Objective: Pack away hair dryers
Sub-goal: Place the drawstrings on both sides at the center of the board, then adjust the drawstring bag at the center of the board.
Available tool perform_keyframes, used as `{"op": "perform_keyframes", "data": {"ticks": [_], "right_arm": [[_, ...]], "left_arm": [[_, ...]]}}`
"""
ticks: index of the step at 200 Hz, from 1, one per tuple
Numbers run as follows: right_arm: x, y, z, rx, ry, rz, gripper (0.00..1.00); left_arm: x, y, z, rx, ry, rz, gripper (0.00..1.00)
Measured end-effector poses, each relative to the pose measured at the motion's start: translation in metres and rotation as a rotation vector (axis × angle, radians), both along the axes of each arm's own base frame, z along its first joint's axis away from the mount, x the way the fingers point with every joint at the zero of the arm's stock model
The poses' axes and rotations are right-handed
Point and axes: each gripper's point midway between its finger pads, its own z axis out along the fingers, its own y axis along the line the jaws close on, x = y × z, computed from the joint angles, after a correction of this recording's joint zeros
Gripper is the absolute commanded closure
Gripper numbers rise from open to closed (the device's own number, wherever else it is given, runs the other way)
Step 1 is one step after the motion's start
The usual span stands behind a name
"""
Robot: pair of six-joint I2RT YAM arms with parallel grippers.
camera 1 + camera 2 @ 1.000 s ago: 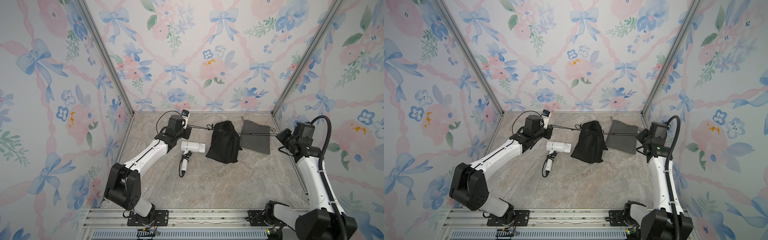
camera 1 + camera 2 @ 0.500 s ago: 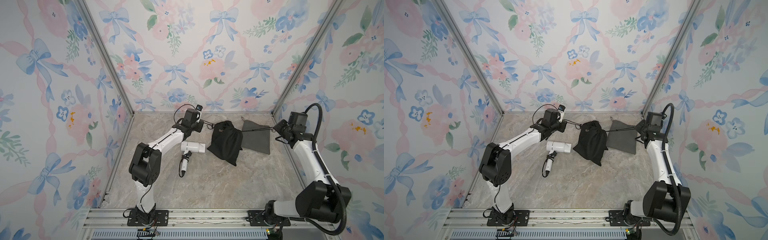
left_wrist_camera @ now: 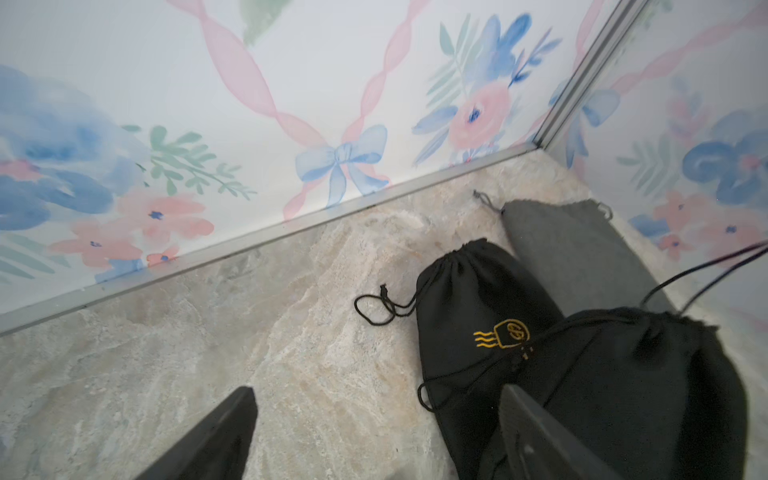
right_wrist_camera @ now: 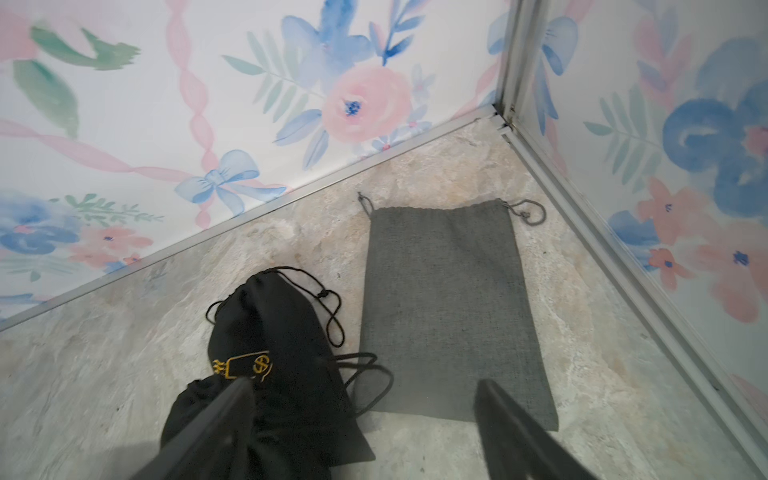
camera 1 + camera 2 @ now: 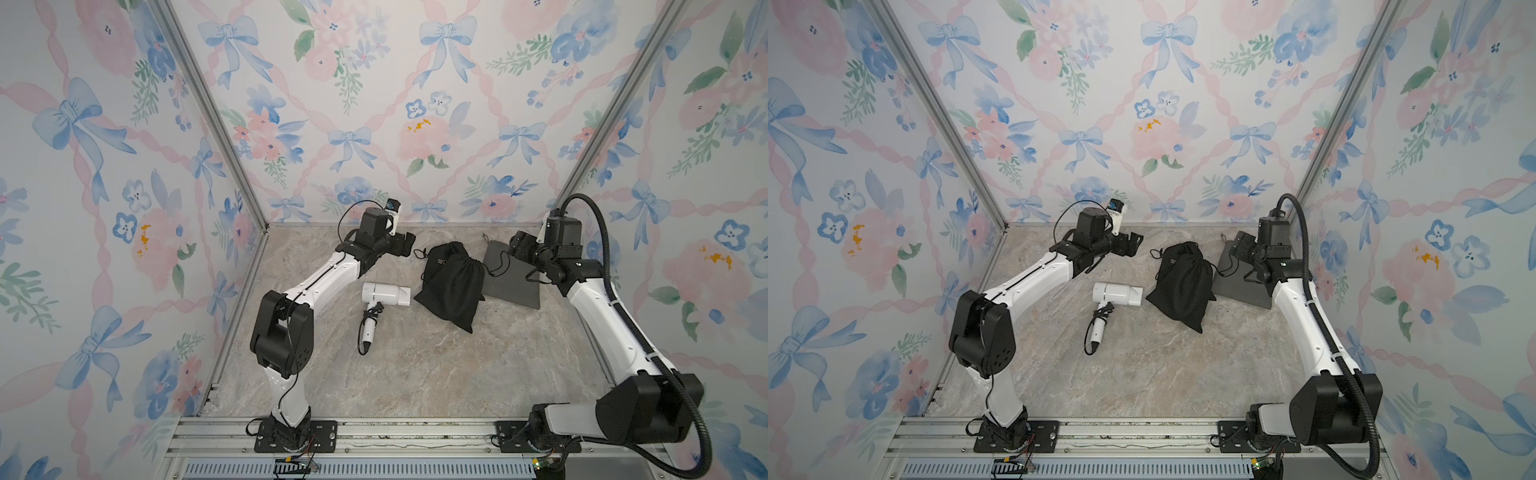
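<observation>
White hair dryer loose beside the black pouch (left gripper and right gripper wide apart, both empty)

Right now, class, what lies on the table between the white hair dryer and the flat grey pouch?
The black drawstring pouches, heaped together, lie between the white hair dryer and grey pouch; both top views show it.

White hair dryer lies flat, barrel sideways, handle unfolded frontward
</observation>
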Motion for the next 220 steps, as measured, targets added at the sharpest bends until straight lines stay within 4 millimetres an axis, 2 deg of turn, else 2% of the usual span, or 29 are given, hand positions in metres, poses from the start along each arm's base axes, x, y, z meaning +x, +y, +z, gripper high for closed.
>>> {"op": "perform_keyframes", "data": {"ticks": [14, 28, 40, 50, 64, 83, 101, 121, 142, 179, 198, 220], "right_arm": [[-0.010, 0.015, 0.014, -0.002, -0.024, 0.063, 0.00], [-0.018, 0.030, 0.025, 0.005, -0.049, 0.120, 0.03], [-0.026, 0.043, 0.027, 0.012, -0.056, 0.170, 0.03], [-0.033, 0.056, 0.021, 0.017, -0.045, 0.210, 0.03], [-0.044, 0.077, 0.004, 0.014, -0.010, 0.266, 0.03], [-0.056, 0.100, -0.024, 0.010, 0.053, 0.326, 0.03], [-0.064, 0.106, -0.045, 0.009, 0.100, 0.345, 0.03], [-0.066, 0.105, -0.059, 0.010, 0.132, 0.340, 0.03], [-0.058, 0.110, -0.069, 0.024, 0.143, 0.344, 0.03], [-0.030, 0.126, -0.110, 0.022, 0.226, 0.354, 0.00], [-0.016, 0.137, -0.124, 0.005, 0.250, 0.365, 0.07], [-0.004, 0.150, -0.132, -0.024, 0.255, 0.391, 0.22]], "left_arm": [[-0.009, 0.016, 0.029, -0.044, -0.036, 0.018, 0.03], [-0.024, 0.030, 0.052, -0.081, -0.070, 0.034, 0.02], [-0.038, 0.040, 0.063, -0.102, -0.084, 0.047, 0.02], [-0.048, 0.049, 0.063, -0.111, -0.083, 0.059, 0.02], [-0.060, 0.063, 0.053, -0.118, -0.060, 0.082, 0.02], [-0.075, 0.090, 0.018, -0.109, 0.011, 0.138, 0.02], [-0.092, 0.113, -0.015, -0.096, 0.082, 0.189, 0.02], [-0.113, 0.125, -0.039, -0.095, 0.134, 0.213, 0.02], [-0.127, 0.128, -0.047, -0.098, 0.149, 0.213, 0.02], [-0.132, 0.129, -0.049, -0.106, 0.151, 0.214, 0.02], [-0.133, 0.129, -0.052, -0.105, 0.157, 0.212, 0.02], [-0.132, 0.132, -0.052, -0.105, 0.158, 0.219, 0.02]]}}
